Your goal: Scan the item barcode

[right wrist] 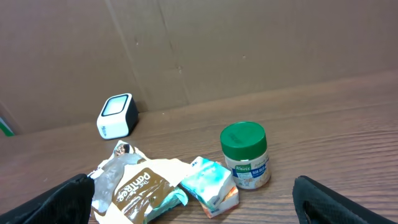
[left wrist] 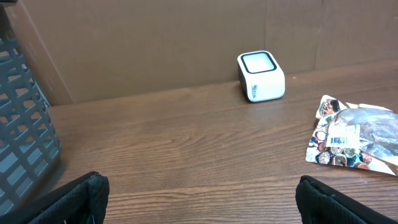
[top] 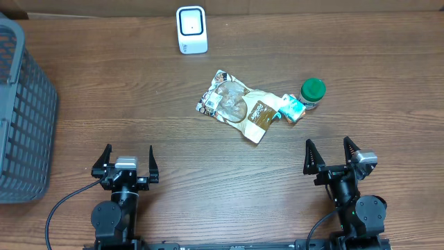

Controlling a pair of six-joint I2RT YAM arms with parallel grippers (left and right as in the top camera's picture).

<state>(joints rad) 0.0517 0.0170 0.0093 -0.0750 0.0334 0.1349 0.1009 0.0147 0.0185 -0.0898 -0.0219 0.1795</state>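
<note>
Three items lie right of the table's middle: a crinkled brown-and-white snack bag (top: 239, 104), a small teal box (top: 293, 109) and a green-lidded jar (top: 312, 92). In the left wrist view a barcode label (left wrist: 341, 138) shows on the bag (left wrist: 354, 140). The white scanner (top: 192, 29) with its pale, dark-framed window stands at the far edge. My left gripper (top: 128, 151) is open near the front left, far from the items. My right gripper (top: 327, 143) is open at the front right, just short of the box (right wrist: 208, 185) and the jar (right wrist: 245, 155). Neither holds anything.
A grey slatted basket (top: 21, 118) takes up the left edge of the table. A brown cardboard wall (left wrist: 155, 43) runs behind the scanner (left wrist: 261, 76). Bare wood lies between both grippers and the items.
</note>
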